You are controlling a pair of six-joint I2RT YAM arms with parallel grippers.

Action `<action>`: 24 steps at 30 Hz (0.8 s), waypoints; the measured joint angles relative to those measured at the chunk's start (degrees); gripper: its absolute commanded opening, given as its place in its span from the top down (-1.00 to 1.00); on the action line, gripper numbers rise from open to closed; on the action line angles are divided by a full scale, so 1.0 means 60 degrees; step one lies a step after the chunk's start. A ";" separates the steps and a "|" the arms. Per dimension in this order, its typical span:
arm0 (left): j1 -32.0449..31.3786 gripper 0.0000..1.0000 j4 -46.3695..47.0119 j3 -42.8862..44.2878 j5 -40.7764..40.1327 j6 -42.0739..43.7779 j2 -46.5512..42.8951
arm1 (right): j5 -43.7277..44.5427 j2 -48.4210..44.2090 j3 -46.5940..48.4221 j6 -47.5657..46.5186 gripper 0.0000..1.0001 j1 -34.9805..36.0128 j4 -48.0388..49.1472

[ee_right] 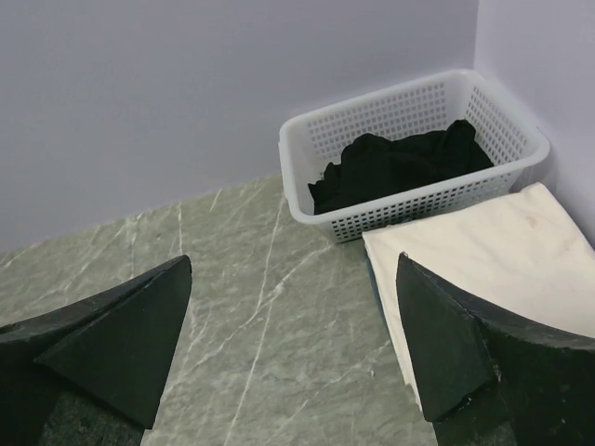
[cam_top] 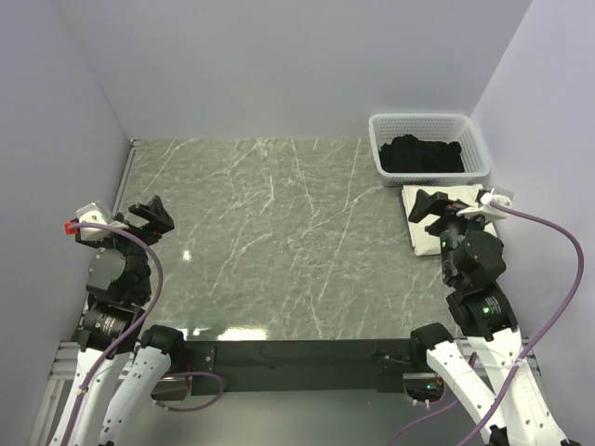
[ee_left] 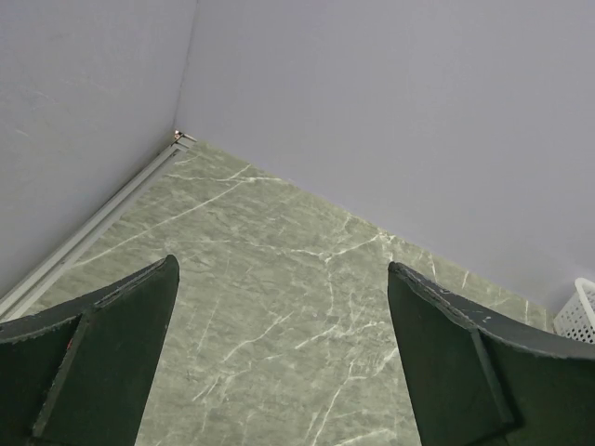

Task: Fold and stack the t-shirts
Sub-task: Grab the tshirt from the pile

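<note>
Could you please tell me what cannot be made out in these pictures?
Black tee: bunched in the basket; in the right wrist view, the wall hides its lower part.
Cream tee: in the top view, the right arm covers much of it; in the right wrist view, the right claw and the frame edge cut it off.
Left wrist view: neither tee shows, only a basket corner at the edge.

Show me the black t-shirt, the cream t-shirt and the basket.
black t-shirt [ee_right: 400, 167], right wrist view, middle of the crumpled heap.
cream t-shirt [ee_right: 483, 260], right wrist view, flat top of the folded cloth.
basket [ee_right: 418, 206], right wrist view, near mesh wall.
</note>
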 measured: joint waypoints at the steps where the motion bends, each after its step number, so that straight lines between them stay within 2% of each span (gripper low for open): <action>1: 0.0000 -0.99 0.0000 0.0000 0.0000 0.0000 0.0000 | 0.0000 0.0000 0.0000 0.0004 -0.93 0.0000 -0.0015; 8: 0.0000 -0.99 0.0000 -0.0033 0.0011 -0.0011 -0.0022 | -0.0018 0.0142 0.0015 0.0182 -0.96 0.0000 -0.0022; 12: 0.0000 -0.99 0.0040 -0.0259 0.0018 -0.0036 -0.0026 | -0.0346 0.0976 0.0335 0.0339 -0.96 0.0000 -0.0098; 21: -0.0004 -0.99 -0.0004 -0.1534 0.0357 -0.0430 -0.0040 | -0.1195 0.5155 0.2572 0.0871 -0.97 -0.0055 -0.0783; 24: -0.0069 -0.99 -0.0011 -0.1891 0.0484 -0.0590 -0.0109 | -0.1268 0.6641 0.3293 0.0987 -0.91 -0.0317 -0.1024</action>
